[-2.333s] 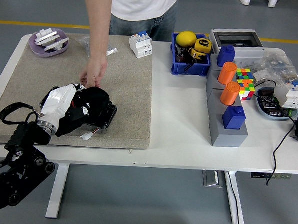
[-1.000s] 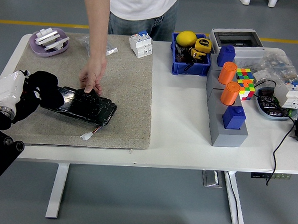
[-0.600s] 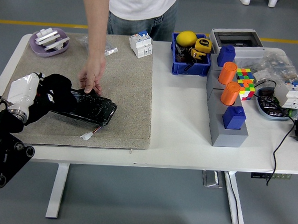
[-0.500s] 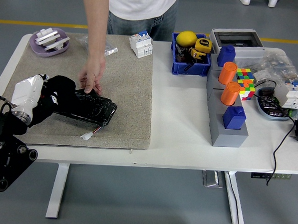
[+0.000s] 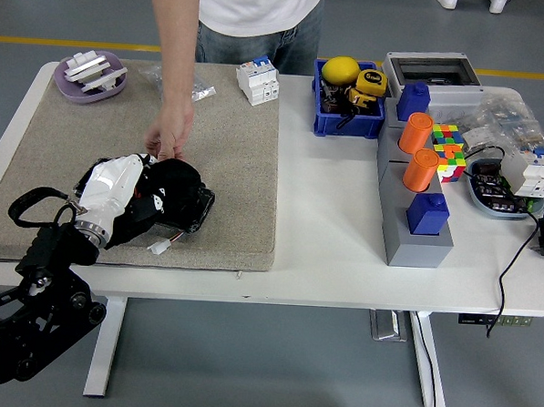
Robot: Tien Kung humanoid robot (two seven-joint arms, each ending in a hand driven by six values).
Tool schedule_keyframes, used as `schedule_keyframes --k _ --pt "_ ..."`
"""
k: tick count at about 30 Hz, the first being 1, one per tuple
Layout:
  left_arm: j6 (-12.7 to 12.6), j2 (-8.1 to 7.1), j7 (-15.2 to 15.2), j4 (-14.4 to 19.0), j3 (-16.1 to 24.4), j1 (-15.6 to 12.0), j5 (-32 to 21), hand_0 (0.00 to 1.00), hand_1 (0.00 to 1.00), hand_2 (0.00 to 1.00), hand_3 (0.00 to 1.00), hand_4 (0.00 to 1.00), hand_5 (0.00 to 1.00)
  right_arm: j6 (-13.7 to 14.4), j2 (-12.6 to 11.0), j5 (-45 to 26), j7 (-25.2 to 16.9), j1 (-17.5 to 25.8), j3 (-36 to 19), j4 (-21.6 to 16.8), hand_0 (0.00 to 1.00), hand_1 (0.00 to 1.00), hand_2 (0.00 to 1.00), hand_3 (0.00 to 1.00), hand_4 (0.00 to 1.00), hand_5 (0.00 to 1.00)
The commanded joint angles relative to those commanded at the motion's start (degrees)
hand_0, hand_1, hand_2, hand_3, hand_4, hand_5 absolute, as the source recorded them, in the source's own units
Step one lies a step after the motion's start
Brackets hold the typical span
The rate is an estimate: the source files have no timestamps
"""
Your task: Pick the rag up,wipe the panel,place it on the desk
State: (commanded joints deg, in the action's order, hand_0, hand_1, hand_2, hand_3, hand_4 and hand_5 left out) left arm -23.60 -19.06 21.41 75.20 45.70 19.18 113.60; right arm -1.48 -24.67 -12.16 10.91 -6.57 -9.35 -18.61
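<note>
One robot hand, the left hand (image 5: pixel 131 194), lies on the black panel (image 5: pixel 191 210) on the beige mat (image 5: pixel 228 165); its fingers are curled around the black rag (image 5: pixel 176 178), pressing it down; a person's hand (image 5: pixel 170 132) touches the panel's far edge.

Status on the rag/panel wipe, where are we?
Pickup looks done: left hand holds the black rag. Wiping is in hand: the rag sits on the dark panel on the beige mat, with a person's hand at the panel's far edge. Left: setting the rag on the desk.
</note>
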Motion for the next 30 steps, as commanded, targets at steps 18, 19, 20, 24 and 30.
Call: schedule_keyframes --k 18,19,20,24,30 --pt "-0.41 0.90 0.65 1.04 -1.60 -0.14 0.23 0.214 0.162 0.528 0.490 0.075 0.002 -0.06 0.00 -0.38 0.00 -0.07 0.44 0.07 0.748 0.629 0.695 0.641 0.998 0.522" --pt "-0.47 0.95 0.65 0.81 -1.24 -0.15 0.30 0.214 0.162 0.528 0.490 0.075 0.002 -0.11 -0.03 -0.37 0.04 -0.07 0.55 0.06 0.748 0.629 0.695 0.641 0.998 0.522" --pt "-0.52 0.99 0.63 0.51 -0.92 -0.15 0.36 0.214 0.162 0.528 0.490 0.075 0.002 -0.09 -0.04 -0.42 0.04 -0.05 0.52 0.08 0.748 0.629 0.695 0.641 0.998 0.522" --pt "-0.82 0.85 0.34 -1.59 0.78 -0.26 0.43 0.215 0.162 0.528 0.490 0.076 0.002 -0.11 -0.06 -0.19 0.06 -0.04 0.39 0.01 0.748 0.629 0.695 0.640 0.998 0.522" --pt "-1.89 0.88 -0.73 -5.34 4.21 -0.23 0.45 0.214 0.162 0.525 0.489 0.076 0.002 -0.16 -0.04 -0.10 0.11 0.07 0.25 0.00 0.748 0.629 0.695 0.640 0.998 0.522"
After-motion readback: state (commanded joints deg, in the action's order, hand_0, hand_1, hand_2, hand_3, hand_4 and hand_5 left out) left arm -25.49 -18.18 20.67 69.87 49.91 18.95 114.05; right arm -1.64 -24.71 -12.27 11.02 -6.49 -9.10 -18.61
